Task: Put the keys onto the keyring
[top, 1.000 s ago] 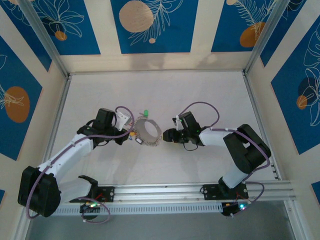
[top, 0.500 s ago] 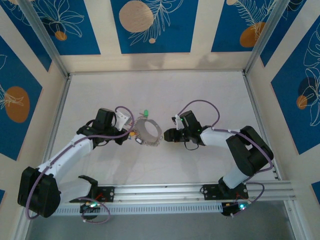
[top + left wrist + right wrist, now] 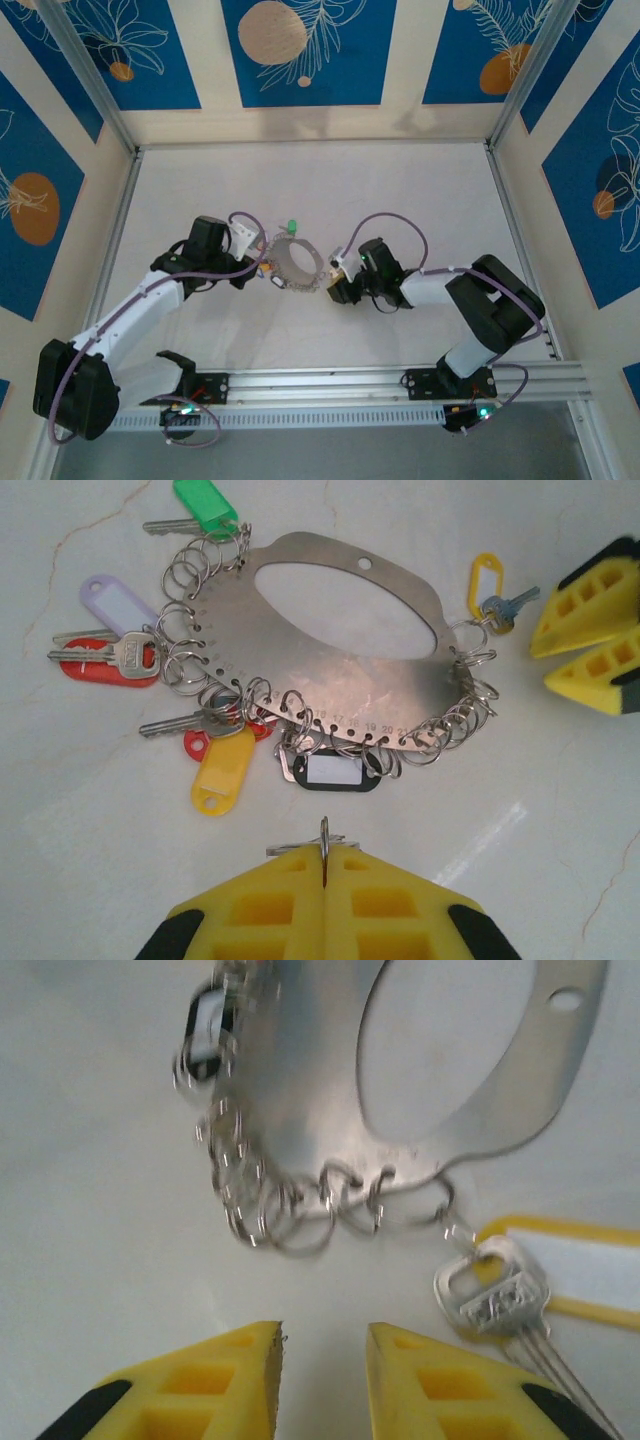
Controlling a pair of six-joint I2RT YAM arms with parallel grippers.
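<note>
The keyring [image 3: 340, 695] — a flat steel plate with an oval cut-out and a fringe of small rings [image 3: 440, 735] along its edge — lies flat on the table [image 3: 90, 810] between the two arms, where each can reach it from its own side. Several keys [image 3: 125, 652] hang from it. Seen from the left wrist, there is a green tag [image 3: 205, 502] at 11 o'clock, a red tag [image 3: 105, 670] and a pale tag [image 3: 118, 602] at 9, a yellow tag [image 3: 222, 770] at 7 and a black-framed label [image 3: 332, 770] at 6.

The left gripper [image 3: 323, 860] sits at 6 o'clock of the plate, its jaws pressed together on a loose ring [image 3: 324, 832] that stands upright between them. I judge it is held edge-up so it can be offered to the plate or to a key.

The right gripper [image 3: 322, 1342] is at 3 o'clock, its jaws a narrow gap apart with nothing in them. It faces the rings at that end, and the yellow-tagged key [image 3: 492, 1300] lies just beside it at 2 o'clock, seemingly linked to the last ring. That narrow gap suits so small a target. The right wrist view is blurred, so I cannot tell whether the fingers touch the table.
</note>
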